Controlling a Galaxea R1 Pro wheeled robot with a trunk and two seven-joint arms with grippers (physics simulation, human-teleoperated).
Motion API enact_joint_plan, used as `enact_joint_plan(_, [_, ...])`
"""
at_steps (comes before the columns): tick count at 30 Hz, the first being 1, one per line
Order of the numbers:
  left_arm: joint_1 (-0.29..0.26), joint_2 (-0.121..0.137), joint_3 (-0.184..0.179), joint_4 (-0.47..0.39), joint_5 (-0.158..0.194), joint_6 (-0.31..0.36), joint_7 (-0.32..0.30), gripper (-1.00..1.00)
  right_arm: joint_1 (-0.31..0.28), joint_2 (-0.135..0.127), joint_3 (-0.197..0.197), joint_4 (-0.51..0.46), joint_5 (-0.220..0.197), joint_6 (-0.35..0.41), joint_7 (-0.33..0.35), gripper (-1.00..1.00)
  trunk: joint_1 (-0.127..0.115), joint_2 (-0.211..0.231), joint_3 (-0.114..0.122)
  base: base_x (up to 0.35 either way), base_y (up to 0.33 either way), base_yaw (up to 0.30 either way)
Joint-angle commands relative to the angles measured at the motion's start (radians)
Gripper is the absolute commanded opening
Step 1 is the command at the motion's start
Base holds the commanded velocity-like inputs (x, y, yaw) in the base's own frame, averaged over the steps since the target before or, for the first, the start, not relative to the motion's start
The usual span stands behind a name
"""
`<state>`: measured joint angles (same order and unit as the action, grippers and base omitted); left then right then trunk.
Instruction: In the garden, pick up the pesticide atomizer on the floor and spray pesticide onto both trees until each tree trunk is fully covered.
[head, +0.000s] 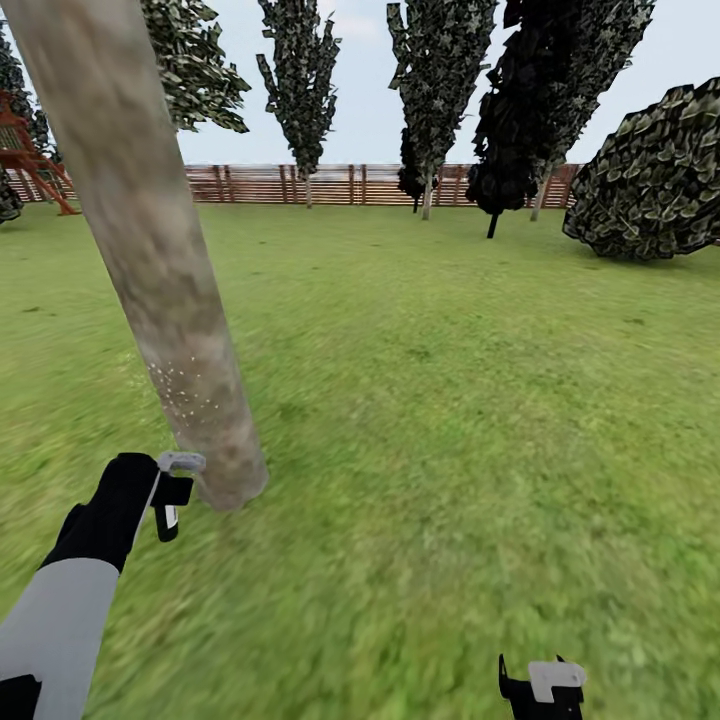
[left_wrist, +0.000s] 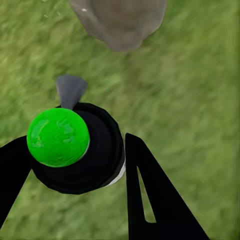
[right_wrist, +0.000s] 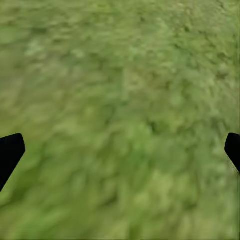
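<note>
The two black fingers of the left gripper close from either side on the pesticide atomizer, a round black bottle with a glossy green ball cap and a small grey nozzle, which sits clamped between them. In the head view the same gripper holds the atomizer's grey top just beside the foot of the near tree trunk, a thick, straight grey-brown column with mottled pale bark, and the nozzle points toward it. A scatter of small white specks shows on the lower part of that trunk; it looks like spray landing or already settled there.

Judging from this, the pick-up is done and spraying of the first trunk is under way. The specks cover only a small patch low down, so most of that bark seems left to coat, and the second tree's trunk has yet to be treated; which of the distant trees that is cannot be told from here.

The right gripper hangs low over the blurry green lawn, its black fingertips spread wide apart with nothing but grass between them. Farther out, a brown horizontal-slat wooden fence closes the garden, with tall dark-leaved trees and a round leafy bush before it.
</note>
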<state>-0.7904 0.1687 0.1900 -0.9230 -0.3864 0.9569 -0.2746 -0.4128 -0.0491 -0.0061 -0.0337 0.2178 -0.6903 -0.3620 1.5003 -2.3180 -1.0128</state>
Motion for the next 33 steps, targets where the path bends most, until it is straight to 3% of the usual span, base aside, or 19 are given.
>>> enact_joint_plan(1, [0.007,0.007,0.003,0.018,0.000,-0.009,0.000,-1.00,0.000,0.000,0.000,0.000,0.000,0.000,0.000,1.00,0.000,0.000,0.000,0.057,-0.033,0.000])
enact_joint_plan(4, [0.047,0.026,0.003,0.039,-0.001,-0.056,0.001,-1.00,0.000,0.000,0.000,0.001,0.000,0.000,0.000,1.00,0.000,0.000,0.000,0.020,-0.012,0.002])
enact_joint_plan(12, [0.068,0.026,-0.005,0.042,0.000,-0.070,0.004,-1.00,0.000,0.000,0.001,0.002,0.000,0.000,0.000,1.00,0.000,0.000,0.000,0.025,-0.001,0.171])
enact_joint_plan(18, [0.069,0.021,-0.008,0.044,0.001,-0.071,0.085,-1.00,0.000,-0.001,0.000,0.003,0.001,0.000,0.001,1.00,0.000,0.000,0.000,0.300,-0.038,0.007])
enact_joint_plan(20, [0.071,0.017,-0.007,0.081,0.004,-0.076,0.093,-1.00,0.000,-0.002,0.000,0.003,0.002,0.000,0.001,1.00,0.000,0.000,0.000,0.313,-0.105,0.000])
enact_joint_plan(25, [0.072,0.013,-0.004,0.215,0.010,-0.198,0.095,-1.00,0.000,-0.001,0.000,0.003,0.002,0.000,0.001,1.00,0.000,0.000,0.000,0.284,-0.098,0.000])
enact_joint_plan(32, [0.091,0.015,0.024,0.285,0.013,-0.281,0.099,-1.00,0.000,-0.001,0.000,0.001,0.000,0.000,0.001,1.00,0.000,0.000,0.000,0.085,-0.028,0.000])
enact_joint_plan(33, [0.097,0.014,0.059,0.316,0.039,-0.350,0.108,-1.00,0.000,-0.002,0.000,0.000,0.000,0.000,0.000,1.00,0.000,0.000,0.000,0.002,-0.001,0.000])
